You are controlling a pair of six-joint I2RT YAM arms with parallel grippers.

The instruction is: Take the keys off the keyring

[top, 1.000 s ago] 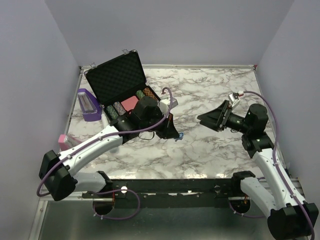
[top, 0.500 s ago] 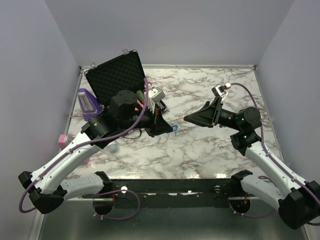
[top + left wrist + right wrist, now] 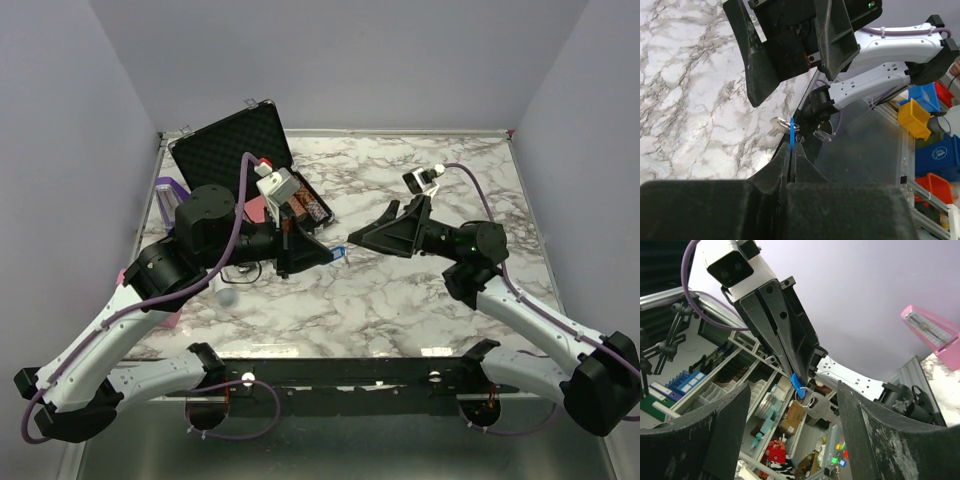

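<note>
While both arms hang over the marble table [image 3: 400,300], containers first: the black case [image 3: 235,150] sits open at the back left with its lid propped up. It has poker chips [image 3: 308,207] in rows in the tray and something red [image 3: 256,209] beside them, partly behind my left wrist. The purple box [image 3: 165,188] is just left of the case, mostly hidden by my arm; can't tell its contents. My left gripper [image 3: 791,152] has its fingers pinched tight on the blue tag [image 3: 791,136], edge-on, held up off the table near mid-table. The keyring [image 3: 796,126] hangs at the tag's far end just past my fingertips, with the keys [image 3: 779,123] dangling off it. I see one silvery blade for sure and can't count more. My right gripper [image 3: 795,80] has its jaws spread wide and is holding nothing. It faces the left one head-on, and the right wrist view shows tag and ring framed between my two fingers, near but not touching as far as I can tell. Versus 1 s ago: the tag was lower but already well above the table in front of the case, and the right gripper sat well off to the right. Half a second ago the gap was already smaller. Now the left is raised and pulled back, more chips are uncovered, and the right has closed in on the ring.
</note>
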